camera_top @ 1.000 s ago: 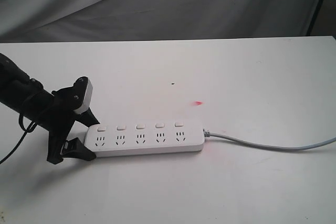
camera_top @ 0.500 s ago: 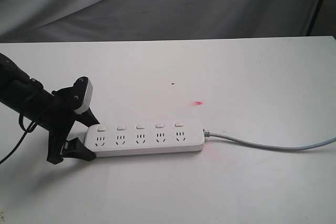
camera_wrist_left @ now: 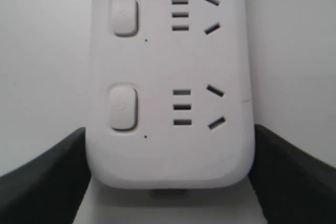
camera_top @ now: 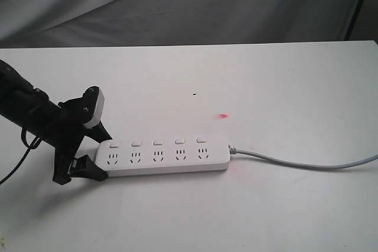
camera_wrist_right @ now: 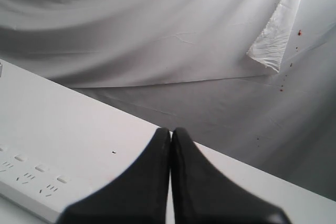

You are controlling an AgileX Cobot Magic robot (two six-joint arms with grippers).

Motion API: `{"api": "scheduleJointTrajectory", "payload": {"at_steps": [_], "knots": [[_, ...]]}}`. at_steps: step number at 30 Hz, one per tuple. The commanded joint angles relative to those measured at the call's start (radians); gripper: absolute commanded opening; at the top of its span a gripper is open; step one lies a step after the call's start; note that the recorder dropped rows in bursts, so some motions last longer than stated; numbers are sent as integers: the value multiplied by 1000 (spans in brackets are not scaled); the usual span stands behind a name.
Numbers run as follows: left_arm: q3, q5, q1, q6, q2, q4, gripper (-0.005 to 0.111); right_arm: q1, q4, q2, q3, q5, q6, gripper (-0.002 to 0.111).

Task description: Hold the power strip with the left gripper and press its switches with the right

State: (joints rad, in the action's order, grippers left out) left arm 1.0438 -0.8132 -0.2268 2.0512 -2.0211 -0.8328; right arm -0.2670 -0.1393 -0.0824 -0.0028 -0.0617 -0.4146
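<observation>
The white power strip [camera_top: 162, 160] lies flat on the white table, sockets up, its grey cable [camera_top: 295, 162] trailing off to the right. Five white switches [camera_top: 157, 143] run along its far edge. My left gripper [camera_top: 101, 156], on the black arm, straddles the strip's left end. In the left wrist view the black fingers [camera_wrist_left: 47, 182] press against both long sides of the strip [camera_wrist_left: 168, 156], near two switches [camera_wrist_left: 124, 108]. My right gripper [camera_wrist_right: 171, 132] is out of the exterior view. It hangs shut and empty above the table, with the strip [camera_wrist_right: 31, 182] off to one side.
A red light spot [camera_top: 222, 115] and a tiny dark speck [camera_top: 195, 93] mark the table [camera_top: 266, 87] behind the strip. Grey cloth [camera_top: 177, 4] hangs behind the table's far edge. A black stand leg [camera_top: 354, 10] shows at the top right.
</observation>
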Motion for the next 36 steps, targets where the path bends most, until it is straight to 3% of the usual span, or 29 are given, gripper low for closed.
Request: {"api": "scheduleJointTrajectory", "payload": {"at_steps": [1, 20, 23, 29, 36], "knots": [[3, 6, -5, -9, 3, 6, 72, -1, 5, 5, 3, -1, 4, 0], [3, 6, -5, -9, 3, 6, 72, -1, -10, 4, 3, -1, 4, 0], [3, 6, -5, -9, 3, 6, 72, -1, -10, 4, -8, 83, 4, 0], [3, 6, -5, -9, 3, 6, 72, -1, -10, -23, -273, 467, 4, 0], [3, 6, -5, -9, 3, 6, 72, -1, 1, -237, -587, 558, 4, 0]]}}
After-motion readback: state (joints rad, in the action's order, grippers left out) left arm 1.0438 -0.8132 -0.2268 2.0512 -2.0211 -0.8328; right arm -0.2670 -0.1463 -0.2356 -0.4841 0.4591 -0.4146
